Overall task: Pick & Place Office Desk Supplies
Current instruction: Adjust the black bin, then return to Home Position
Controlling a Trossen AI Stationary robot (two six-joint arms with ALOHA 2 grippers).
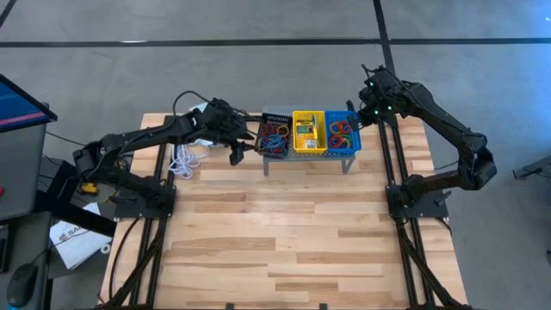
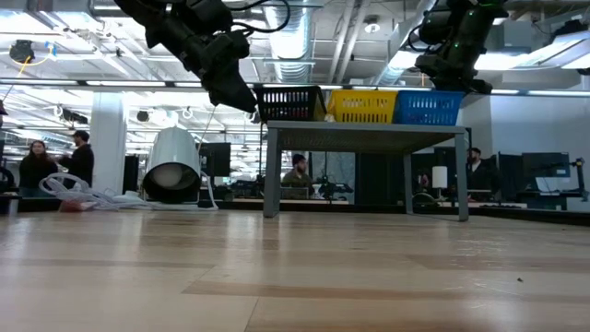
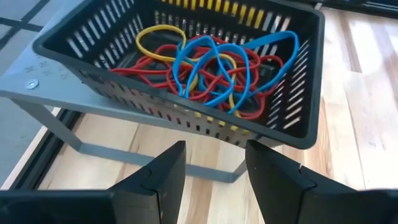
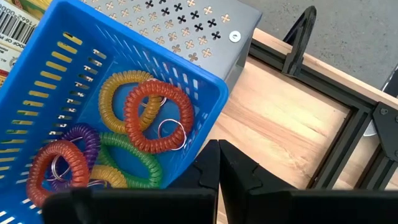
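Three baskets stand in a row on a grey perforated shelf (image 3: 38, 79). The black basket (image 3: 298, 93) holds red, blue and yellow rubber bands (image 3: 211, 68). The yellow basket (image 1: 308, 131) holds small boxes. The blue basket (image 4: 74, 37) holds coiled rings (image 4: 155, 118) in red, yellow, green and purple. My left gripper (image 3: 214, 158) hangs open just off the black basket's near left side (image 1: 235, 153), with nothing between its fingers. My right gripper (image 4: 217, 149) is shut at the blue basket's outer corner (image 1: 356, 119). My right gripper's shut fingertips stand right against the far right corner of the blue basket's wall (image 4: 200, 140), slanting down from the table's right side. I cannot tell whether they touch it. My left gripper touches nothing.
A white cylinder (image 2: 173, 166) lies on the table's far left with a coiled white cord (image 1: 183, 159) beside it. The shelf stands on legs (image 2: 271, 171) above the wooden table (image 1: 284, 232), whose near half is bare wood. People show in the room behind.
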